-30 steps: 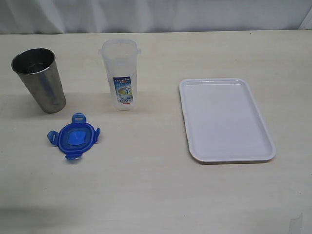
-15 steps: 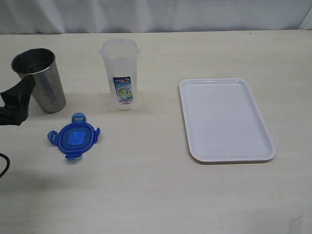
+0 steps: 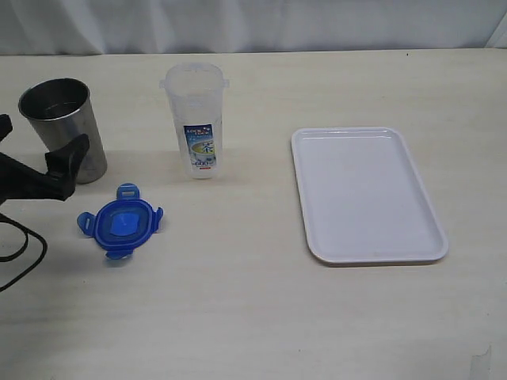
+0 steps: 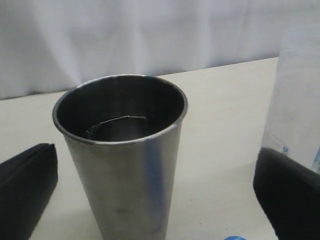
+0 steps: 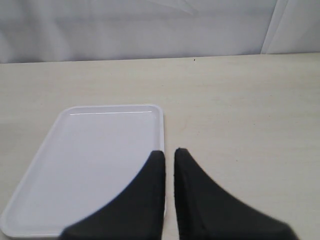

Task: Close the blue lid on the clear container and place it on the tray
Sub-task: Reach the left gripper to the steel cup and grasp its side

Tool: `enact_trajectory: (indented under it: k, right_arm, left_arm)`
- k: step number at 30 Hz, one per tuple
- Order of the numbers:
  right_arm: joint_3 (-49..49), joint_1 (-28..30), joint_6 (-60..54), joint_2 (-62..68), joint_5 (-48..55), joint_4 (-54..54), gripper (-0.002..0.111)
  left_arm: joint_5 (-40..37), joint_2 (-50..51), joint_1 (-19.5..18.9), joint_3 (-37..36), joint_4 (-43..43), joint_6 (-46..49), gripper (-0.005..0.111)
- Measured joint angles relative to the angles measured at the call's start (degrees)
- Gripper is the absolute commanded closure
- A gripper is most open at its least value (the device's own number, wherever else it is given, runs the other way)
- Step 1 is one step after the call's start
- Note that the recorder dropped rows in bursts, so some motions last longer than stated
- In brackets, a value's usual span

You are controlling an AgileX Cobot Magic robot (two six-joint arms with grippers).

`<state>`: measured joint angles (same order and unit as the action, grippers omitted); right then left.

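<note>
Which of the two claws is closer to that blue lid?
Left. The left gripper sits open facing the steel cup, close to the lid. The right gripper is shut well short of the tray, far from the lid.

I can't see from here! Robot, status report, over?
Left gripper open by grey steel cup. Right gripper shut, empty. Round blue lid off tall clear container.

The left hand (image 3: 41,136) reaches in low from the left edge, its black fingers (image 4: 27,175) spread wide apart, gripping nothing. The right hand (image 5: 169,153) points forward, fingers closed to a narrow slit, empty.
</note>
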<state>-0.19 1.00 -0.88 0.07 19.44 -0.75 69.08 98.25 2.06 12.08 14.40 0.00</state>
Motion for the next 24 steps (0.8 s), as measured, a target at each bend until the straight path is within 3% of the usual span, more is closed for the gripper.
enact_trajectory:
  k: [16, 24]
  right_arm:
    - [0.0, 0.0, 0.0, 0.0, 0.0, 0.0, 0.101]
    - [0.0, 0.0, 0.0, 0.0, 0.0, 0.0, 0.101]
  left_arm:
    - [0.0, 13.1, 0.0, 9.5, -1.1, 0.0, 0.002]
    - [0.0, 14.2, 0.0, 12.0, -1.5, 0.0, 0.002]
